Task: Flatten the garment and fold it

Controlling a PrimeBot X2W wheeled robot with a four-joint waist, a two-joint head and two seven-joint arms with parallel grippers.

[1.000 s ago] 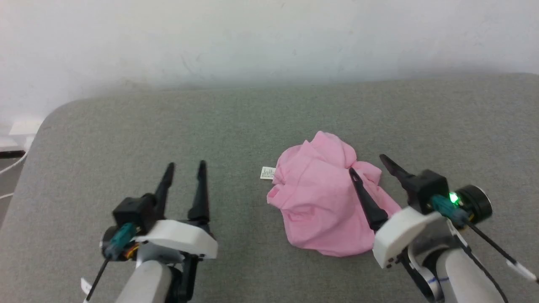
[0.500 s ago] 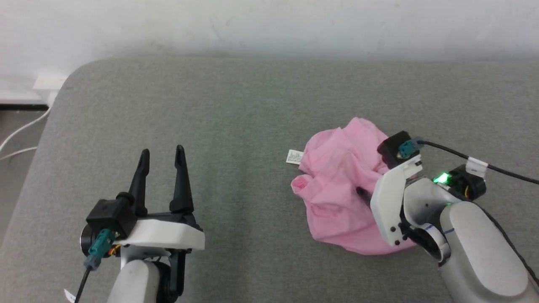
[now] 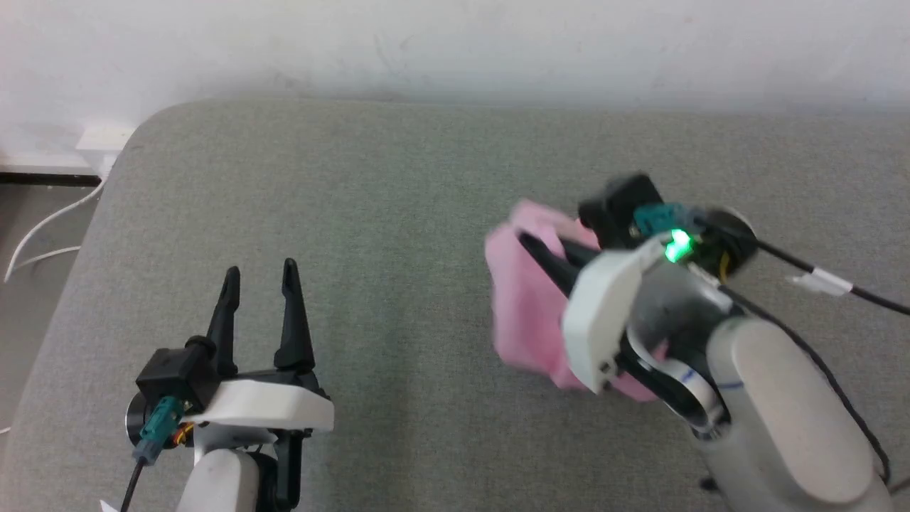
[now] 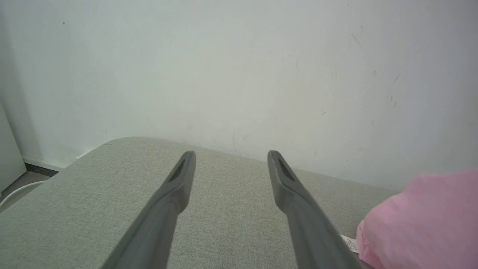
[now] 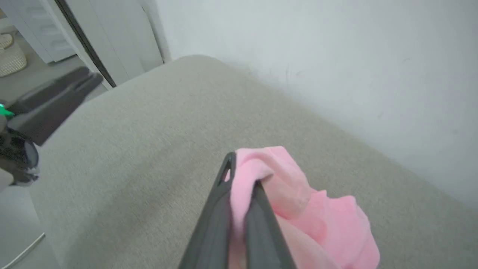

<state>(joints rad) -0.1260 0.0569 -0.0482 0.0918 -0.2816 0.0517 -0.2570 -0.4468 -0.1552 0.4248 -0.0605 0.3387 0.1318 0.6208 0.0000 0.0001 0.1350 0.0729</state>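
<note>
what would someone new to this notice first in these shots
The bright pink garment on the right of the grey cushion draws the eye, bunched up and pinched between the shut fingers of the right hand. Next comes the left hand, open and holding nothing, over the cushion's near left part.

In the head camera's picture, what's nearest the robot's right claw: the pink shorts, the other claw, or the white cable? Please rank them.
1. pink shorts, pinched in the shut right gripper.
2. left gripper, open, above the grey cushion, to the left.
3. white cable, on the floor beyond the cushion's left edge.
</note>
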